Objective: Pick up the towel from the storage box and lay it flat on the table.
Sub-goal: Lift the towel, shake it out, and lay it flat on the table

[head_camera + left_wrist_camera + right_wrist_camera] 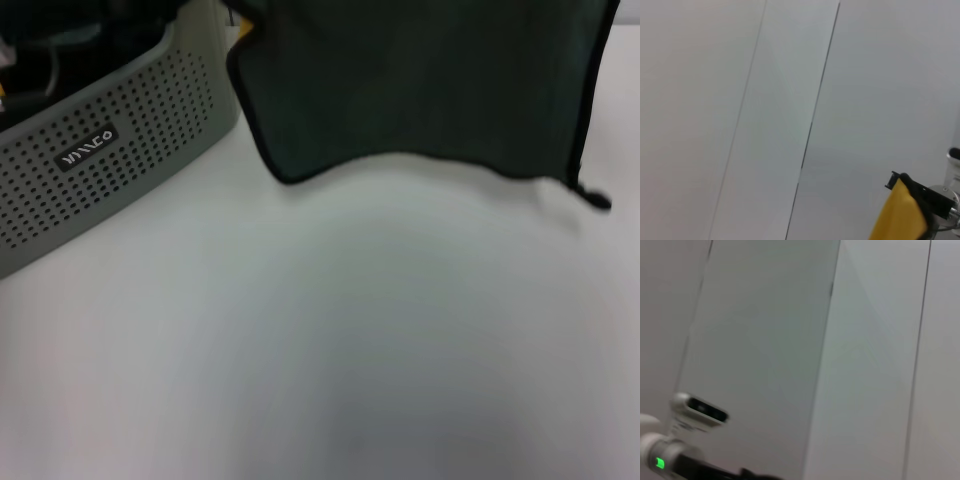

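Broad white table (330, 340), filling most of the head view from 3 o'clock round to 9. Dark green-grey towel (420, 85), hanging spread out at 12 to 1 o'clock, upper edge running out of the head view, lower black-piped hem sagging in a shallow curve above the table; whether that hem touches the table, hard to tell. Grey perforated box (110, 150) at 10 o'clock, just beside the towel's left edge, with a sliver of yellow showing between the two. Black label (86, 148) with white lettering on the box wall. Small black loop (596, 199) dangling at the towel's lower right corner, at 3 o'clock. In the left wrist view, yellow side of the towel at 5 o'clock against a pale panelled wall (740, 100), with black and metal hardware beside it. Neither gripper visible in the head view: both closed on the towel.
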{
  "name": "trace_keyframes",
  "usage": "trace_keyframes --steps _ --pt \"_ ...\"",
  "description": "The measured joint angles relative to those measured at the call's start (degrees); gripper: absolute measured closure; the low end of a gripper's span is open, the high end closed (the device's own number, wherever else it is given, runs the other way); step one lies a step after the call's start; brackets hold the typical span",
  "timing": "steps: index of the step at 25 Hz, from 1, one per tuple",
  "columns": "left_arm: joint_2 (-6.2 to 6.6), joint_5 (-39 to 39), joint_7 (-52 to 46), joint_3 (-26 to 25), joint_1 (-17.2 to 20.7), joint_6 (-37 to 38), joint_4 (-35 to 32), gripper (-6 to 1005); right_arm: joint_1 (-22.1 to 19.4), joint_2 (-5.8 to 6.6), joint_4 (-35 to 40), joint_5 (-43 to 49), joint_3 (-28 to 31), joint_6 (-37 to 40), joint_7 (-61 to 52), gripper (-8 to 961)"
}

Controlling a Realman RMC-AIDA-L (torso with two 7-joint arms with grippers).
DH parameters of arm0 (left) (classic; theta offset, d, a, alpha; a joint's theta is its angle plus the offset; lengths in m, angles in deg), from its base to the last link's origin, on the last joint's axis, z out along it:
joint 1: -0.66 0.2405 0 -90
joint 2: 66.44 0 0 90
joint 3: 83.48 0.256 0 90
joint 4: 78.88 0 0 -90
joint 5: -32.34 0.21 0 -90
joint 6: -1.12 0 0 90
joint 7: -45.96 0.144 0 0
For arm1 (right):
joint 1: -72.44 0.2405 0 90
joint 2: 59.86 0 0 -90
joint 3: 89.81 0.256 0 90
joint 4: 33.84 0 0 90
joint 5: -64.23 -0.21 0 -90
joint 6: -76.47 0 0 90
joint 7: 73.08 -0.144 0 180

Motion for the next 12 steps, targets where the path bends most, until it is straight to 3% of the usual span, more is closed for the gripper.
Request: trace_keyframes --steps 4,9,12 --pt "0.09 1.13 0.01 0.32 -0.63 0.19 0.30 989 0.91 0.41 -4.98 -0.21 0.97 5.53 -0.64 881" --pt "0.90 1.56 1.40 0.29 2.97 4.46 0.47 989 -3.10 -2.26 -4.69 2.07 0.66 10.30 0.69 878" --pt "1.26 1.42 2.05 0.17 4.42 6.02 0.50 989 -4.36 -2.63 -3.34 2.28 1.37 9.32 1.81 876"
